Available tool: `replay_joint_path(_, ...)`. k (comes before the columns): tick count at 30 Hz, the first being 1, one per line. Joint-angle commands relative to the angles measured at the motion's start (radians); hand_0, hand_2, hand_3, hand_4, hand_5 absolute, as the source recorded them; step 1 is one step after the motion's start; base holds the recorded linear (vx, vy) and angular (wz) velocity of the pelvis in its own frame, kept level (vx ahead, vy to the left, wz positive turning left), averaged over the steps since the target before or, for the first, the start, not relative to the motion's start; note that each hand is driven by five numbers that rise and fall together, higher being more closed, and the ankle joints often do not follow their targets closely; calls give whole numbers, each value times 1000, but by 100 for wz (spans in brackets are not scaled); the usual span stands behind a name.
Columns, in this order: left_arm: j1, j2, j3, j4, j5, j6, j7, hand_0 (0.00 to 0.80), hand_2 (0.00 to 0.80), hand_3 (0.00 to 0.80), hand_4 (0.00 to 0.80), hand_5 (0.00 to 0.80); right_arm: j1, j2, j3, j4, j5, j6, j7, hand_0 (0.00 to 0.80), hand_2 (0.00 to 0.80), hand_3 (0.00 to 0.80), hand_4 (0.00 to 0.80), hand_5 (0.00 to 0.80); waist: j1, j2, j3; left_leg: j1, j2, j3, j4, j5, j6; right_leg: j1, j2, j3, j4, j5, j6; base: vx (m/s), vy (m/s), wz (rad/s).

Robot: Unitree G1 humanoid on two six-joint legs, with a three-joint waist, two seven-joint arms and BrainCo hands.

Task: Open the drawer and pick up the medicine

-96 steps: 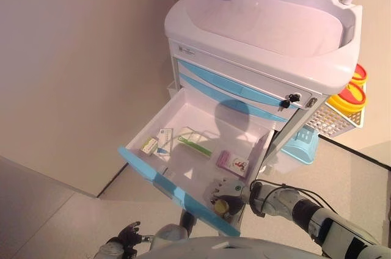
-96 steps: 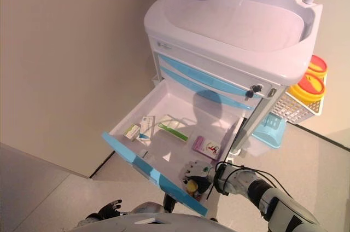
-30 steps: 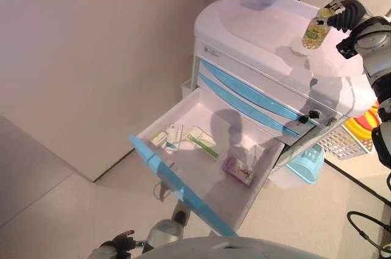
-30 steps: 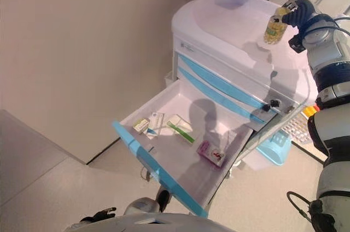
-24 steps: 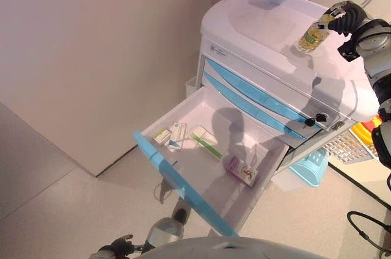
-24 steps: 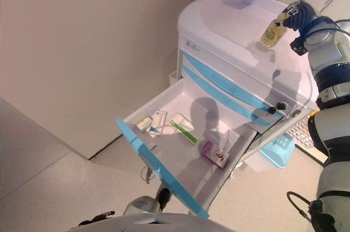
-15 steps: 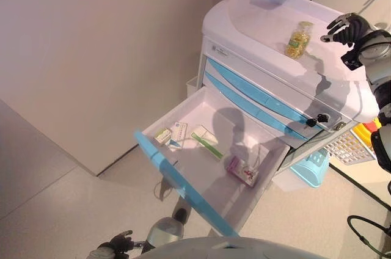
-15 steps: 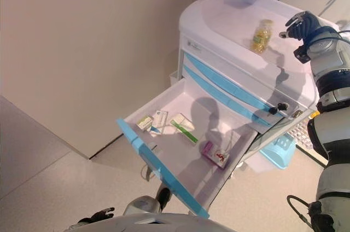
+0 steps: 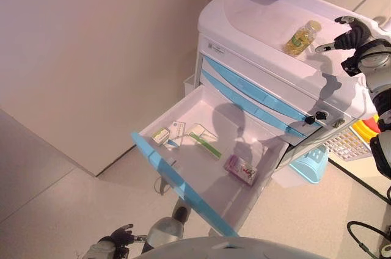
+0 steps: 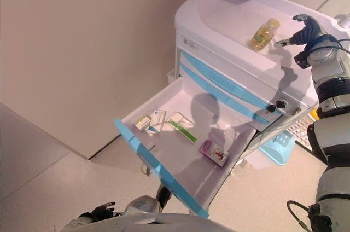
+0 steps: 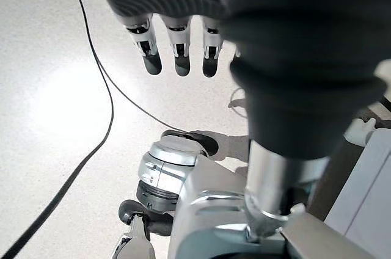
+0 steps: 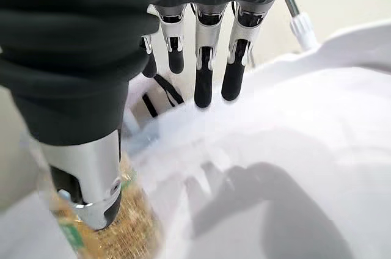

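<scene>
The medicine bottle (image 9: 300, 38), amber with a green label, stands on the white top of the medical cart (image 9: 256, 14). It also shows in the right wrist view (image 12: 104, 240). My right hand (image 9: 349, 34) hovers just right of it, fingers (image 12: 204, 63) straight and open, holding nothing. The bottom drawer (image 9: 177, 189), with a blue front, stands pulled out and holds small boxes (image 9: 161, 135), a green-and-white box (image 9: 204, 141) and a pink box (image 9: 241, 169). My left hand (image 9: 113, 244) hangs low by the floor, fingers (image 11: 177, 51) relaxed and empty.
Two shut blue-fronted drawers (image 9: 256, 97) sit above the open one, with a lock key (image 9: 319, 116) at their right. A wire basket with yellow containers (image 9: 354, 140) and a blue bin (image 9: 308, 164) hang on the cart's right side. A wall (image 9: 91, 57) stands at the left.
My right hand carried the bottle from the drawer up to the cart top, let it go and drew back to the right. The bottle stands on its base.
</scene>
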Motion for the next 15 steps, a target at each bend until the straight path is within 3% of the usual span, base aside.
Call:
replay_joint_path(1,-1,25,-66,1,32,-15,-13,0,0,0,0,0,-54,-80,45,-86,29,-54,-74,0,0,0,0,0,10,-4,-30,61,6,16,14,-188,-16,-55,-39,58,70,-31,28,0,0,0)
replay_joint_path(10,13,42,-65,3,73,-24,-34,0,0,0,0,0,-54,-109,14,-211,129,-106,-179,0,0,0,0,0,-31,-7,-44,79,16,57,13,-200,-16,-56,-38,91,71,-29,35,-51,-22,-8)
replay_joint_path(15,21,44,-59,4,92,-40,-44,0,0,0,0,0,10,-123,-89,-395,215,-155,-343,0,0,0,0,0,-88,-2,-56,88,23,102,13,-210,-16,-67,-31,141,71,-27,40,-100,-35,-24)
